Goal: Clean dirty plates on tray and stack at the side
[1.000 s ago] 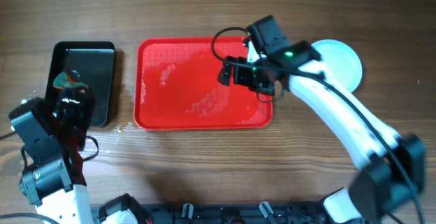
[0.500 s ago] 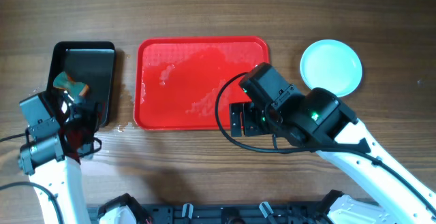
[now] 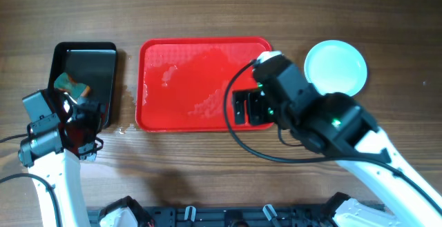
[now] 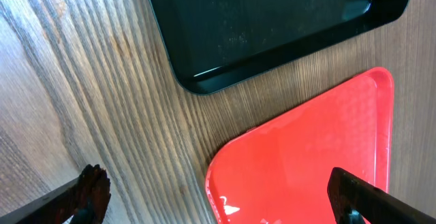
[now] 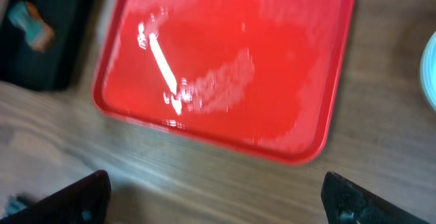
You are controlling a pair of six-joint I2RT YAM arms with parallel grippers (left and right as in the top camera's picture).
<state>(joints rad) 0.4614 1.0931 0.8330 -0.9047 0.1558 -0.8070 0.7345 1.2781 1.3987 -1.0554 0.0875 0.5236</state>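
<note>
Reaching in from 5 o'clock, the right gripper [image 3: 250, 108] is hovering wide open over the 4 o'clock corner of the tray [image 3: 186, 82]. The left gripper [image 3: 84, 127], fingers spread and empty, is hanging at 6 o'clock of the black bin [image 3: 97, 68]. The plates [image 3: 338, 65] are lying at the tray's 3 o'clock.

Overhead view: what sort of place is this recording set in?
Probably a lab bench staged for dish-cleaning practice, not a real kitchen: a bare wooden table, a red tray beside a black bin, and a pale round plate off to the side.
</note>
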